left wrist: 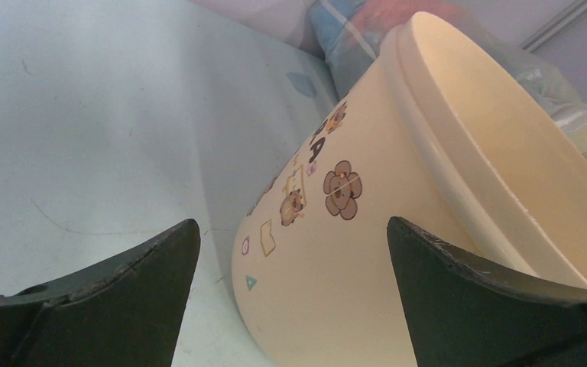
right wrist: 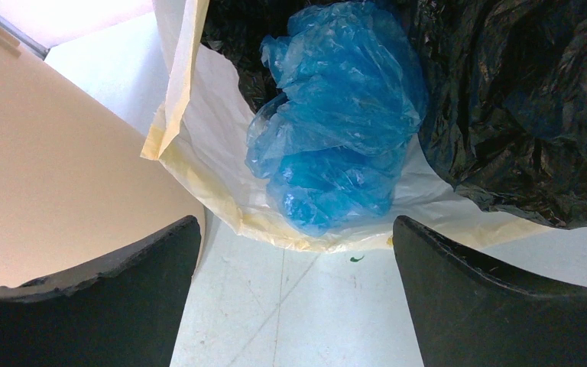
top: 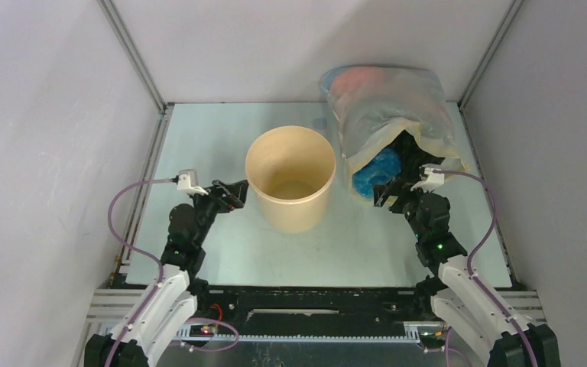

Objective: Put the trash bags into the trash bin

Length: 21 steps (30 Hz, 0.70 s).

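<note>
Black right pincer (right wrist: 294, 229): jaws wide apart, empty, facing the mouth of the cloudy sack (top: 397, 107) near the right edge of the tabletop (top: 199, 138).
Trash bag (right wrist: 344, 115): crumpled light-blue film in that mouth, against black film (right wrist: 520, 99), just ahead of the jaws.
Handling: probably featherlight, soft, slippery; best pinched at a thick bunched fold on its near end.
Trash bin (top: 294, 214): upright at mid-table, just left of the sack.
Left pincer (left wrist: 290, 229): wide, empty, just beside the bin's left wall.

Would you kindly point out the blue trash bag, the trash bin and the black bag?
blue trash bag (right wrist: 336, 130), right wrist view, centre of the crumpled film.
trash bin (top: 294, 215), top external view, near outer wall.
black bag (right wrist: 520, 115), right wrist view, crinkled surface.
</note>
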Motion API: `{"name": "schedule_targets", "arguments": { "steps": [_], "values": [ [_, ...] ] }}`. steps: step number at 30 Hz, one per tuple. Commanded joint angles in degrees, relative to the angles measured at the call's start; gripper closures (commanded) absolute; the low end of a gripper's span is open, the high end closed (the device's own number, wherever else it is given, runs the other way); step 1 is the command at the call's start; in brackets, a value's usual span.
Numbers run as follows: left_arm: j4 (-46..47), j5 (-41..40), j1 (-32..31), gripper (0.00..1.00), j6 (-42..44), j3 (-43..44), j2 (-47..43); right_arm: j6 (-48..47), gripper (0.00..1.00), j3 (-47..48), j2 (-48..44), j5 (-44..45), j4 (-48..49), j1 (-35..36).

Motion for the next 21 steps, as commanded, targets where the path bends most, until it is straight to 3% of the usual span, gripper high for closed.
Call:
{"name": "schedule_targets", "arguments": {
  "steps": [1, 11, 15, 21],
  "values": [
    [3.7, 3.4, -0.4, 0.0, 0.1, 0.4, -1.3, -0.2, 0.0, 2.4, 0.0, 1.2, 0.7, 0.3],
    [14.1, 13.4, -1.9, 0.0, 1.1, -2.3, -2.3, 0.0, 0.0, 2.4, -0.6, -1.2, 0.8, 0.3],
    [14.4, 11.3, -4.1, 0.0, 1.9, -3.1, -5.5, -0.2, 0.0, 2.4, -1.1, -1.0, 0.2, 0.3],
    [0.2, 3.1, -5.1, 0.0, -3.8, 2.5, -6.0, -0.3, 0.0, 2.4, -1.3, -1.6, 0.2, 0.4]
  ]
}}
